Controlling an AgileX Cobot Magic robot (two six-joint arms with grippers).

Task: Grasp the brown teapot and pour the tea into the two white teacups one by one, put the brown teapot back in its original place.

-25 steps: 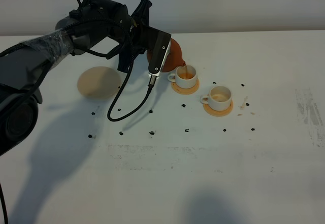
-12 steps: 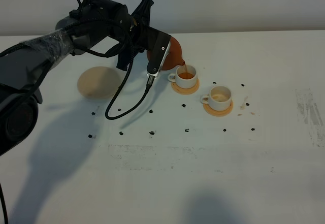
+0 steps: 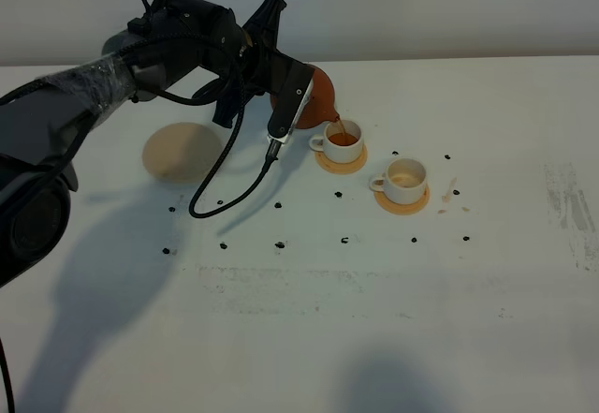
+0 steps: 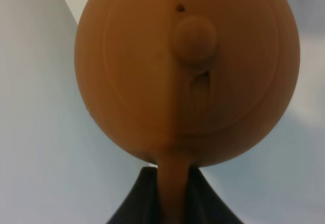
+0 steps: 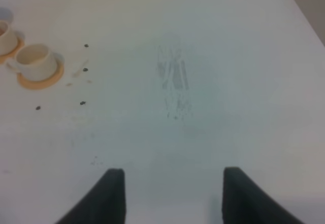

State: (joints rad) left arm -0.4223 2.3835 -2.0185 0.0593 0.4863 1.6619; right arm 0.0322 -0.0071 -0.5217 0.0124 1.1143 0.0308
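The brown teapot point(image 3: 322, 100) hangs tilted over the far middle of the table point(image 3: 374, 319). Its spout points down over the left teacup point(image 3: 333, 143), which holds dark tea point(image 3: 345, 138). The left jaws pinch its loop handle point(image 4: 172, 193). The right teacup point(image 3: 405, 178) stands nearer and further right, pale inside. Each cup sits on an orange coaster point(image 3: 403, 205). The beige disc point(image 3: 181, 151) lies to the left, well apart. The right jaws are spread above the table's right side.
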